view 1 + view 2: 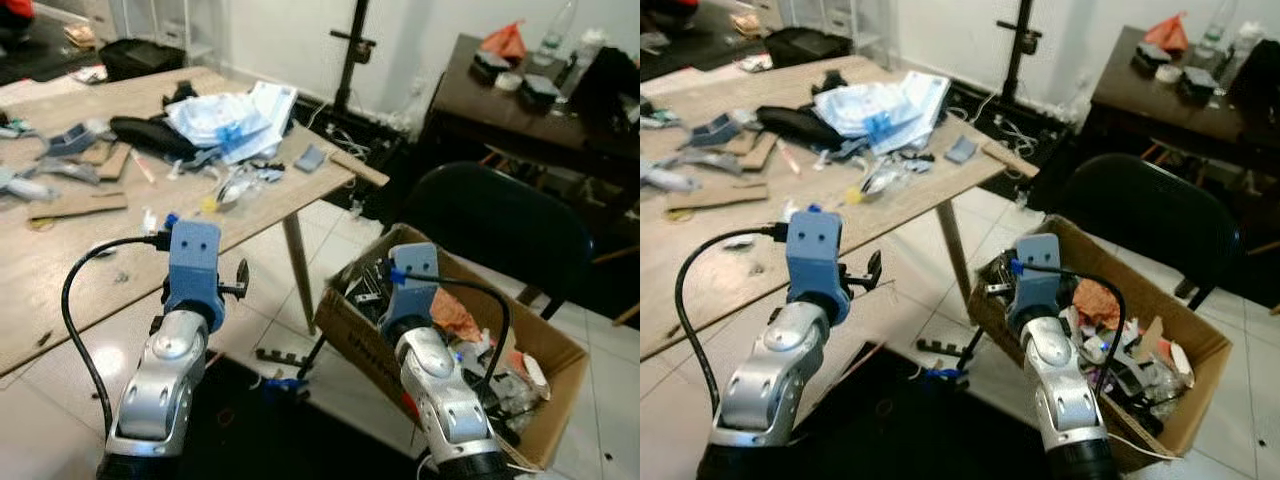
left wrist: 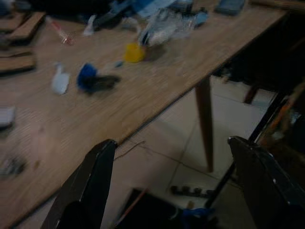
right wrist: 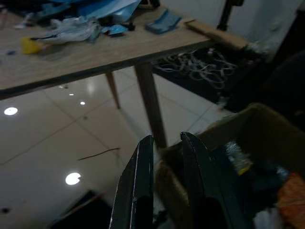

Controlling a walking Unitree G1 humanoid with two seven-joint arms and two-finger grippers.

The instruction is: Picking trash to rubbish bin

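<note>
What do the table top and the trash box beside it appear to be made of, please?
Table top: looks like light wood or wood-look laminate, matte, with fine straight grain lines; the thin edge suggests board rather than solid timber.
Trash box: brown corrugated cardboard, dull finish, with folded flaps and creased walls.

left arm (image 1: pixel 165 375): silver rounded shell, blue boxy wrist block with two dark dots, black cable looping to its side | right arm (image 1: pixel 440 390): silver shell, blue wrist block, black cable | fingers (image 2: pixel 88 186): long, black, glossy
</note>
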